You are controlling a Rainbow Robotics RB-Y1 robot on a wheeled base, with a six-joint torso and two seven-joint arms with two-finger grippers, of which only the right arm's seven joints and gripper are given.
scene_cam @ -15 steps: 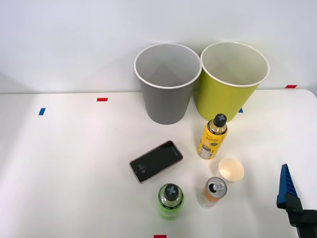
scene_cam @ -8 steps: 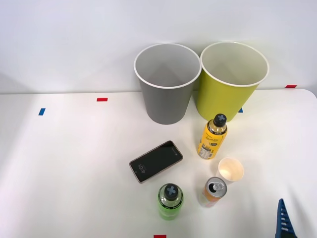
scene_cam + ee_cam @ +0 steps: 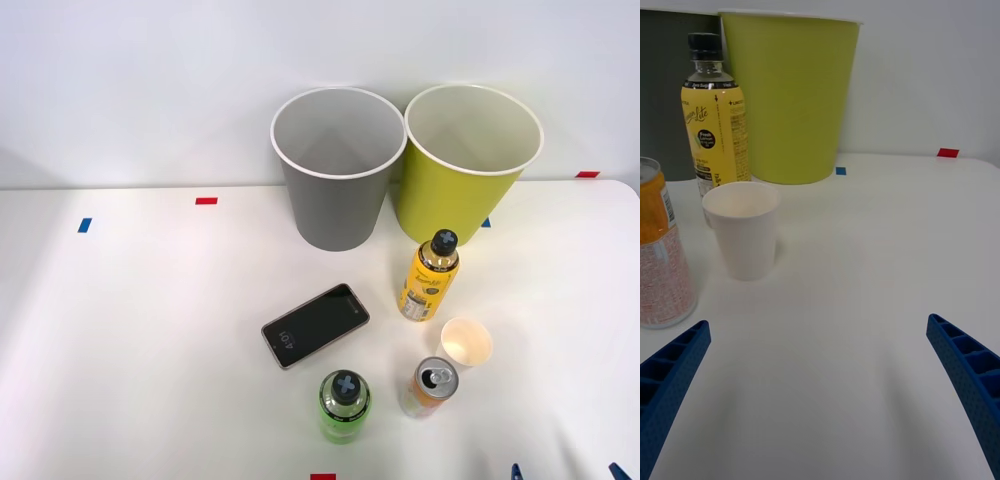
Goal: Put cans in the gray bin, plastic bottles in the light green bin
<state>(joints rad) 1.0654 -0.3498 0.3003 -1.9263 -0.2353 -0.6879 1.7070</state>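
Standing nearest the wide-apart, empty jaws, can (image 3: pixel 661 247) looks light, thin-walled, slippery; grip mid-body, gently, clear of cup (image 3: pixel 743 228).

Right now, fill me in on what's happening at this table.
A sorting job that has barely begun. The gray bin and light green bin stand side by side at the back, and nothing shows inside them. On the table stand the yellow bottle, the green bottle, an orange can, a paper cup and a phone. The right tool is open, holds nothing, and sits low at the near edge facing the cup and can.
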